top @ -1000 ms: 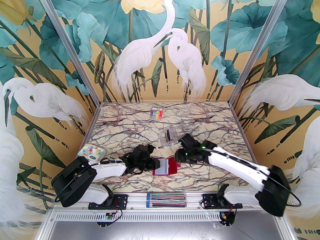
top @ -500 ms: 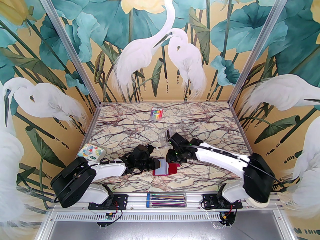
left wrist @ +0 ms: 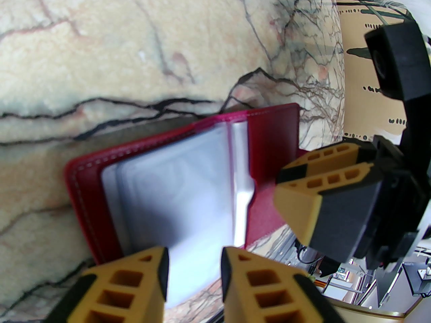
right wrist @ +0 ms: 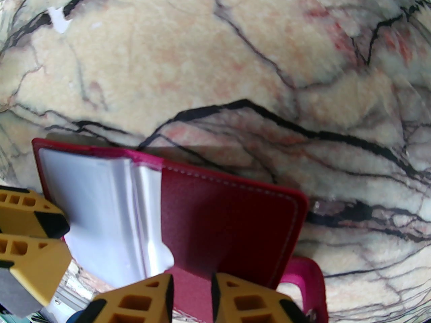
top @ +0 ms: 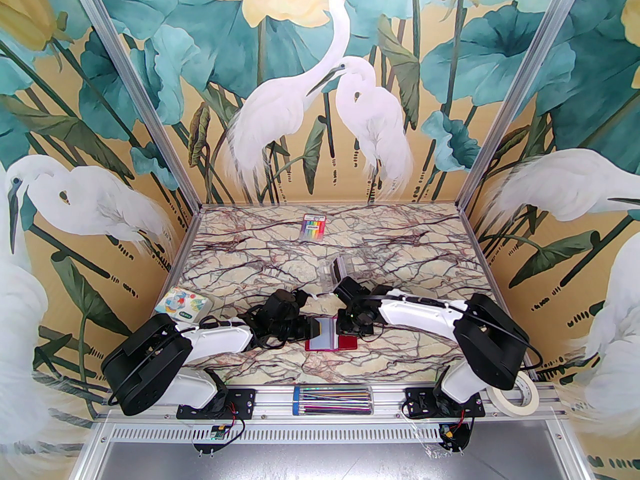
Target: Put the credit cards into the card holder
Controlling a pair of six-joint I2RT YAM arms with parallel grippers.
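1. The left gripper (top: 314,329) is sitting at the left edge of the open card holder (top: 347,342), seen from the top camera. The right gripper (top: 350,327) is hanging over the holder's red right half. From this height I cannot tell how either pair of jaws is standing. The card holder is lying flat on the marbled table (top: 250,268) between the two arms, near the front edge, with its clear sleeves (top: 322,338) facing up. Just behind it a clear plastic box (top: 329,275) is holding pale upright slabs, probably the credit cards (top: 342,268), though they are too small to be sure. A rainbow-striped pack (top: 313,227) is lying well back by the far wall. A patterned white square (top: 181,305) is lying near the left wall.

2. In the left wrist view, the left gripper (left wrist: 194,257) is holding its jaws a little apart. The near edge of the clear sleeves (left wrist: 175,197) is showing flat in the gap, not pinched. Whether the fingers are pressing on it I cannot tell. The right gripper (left wrist: 278,187) is hovering at the right, its fingers nearly together and its tips over the card holder's red cover (left wrist: 269,136).

3. In the right wrist view, the right gripper (right wrist: 192,283) is leaving only a narrow slit between its jaws. The card holder's red cover (right wrist: 229,220) is showing through it, with nothing between them. The snap tab (right wrist: 303,281) is sticking out just to the right. The left gripper (right wrist: 66,237) is sitting at the sleeves' left edge.
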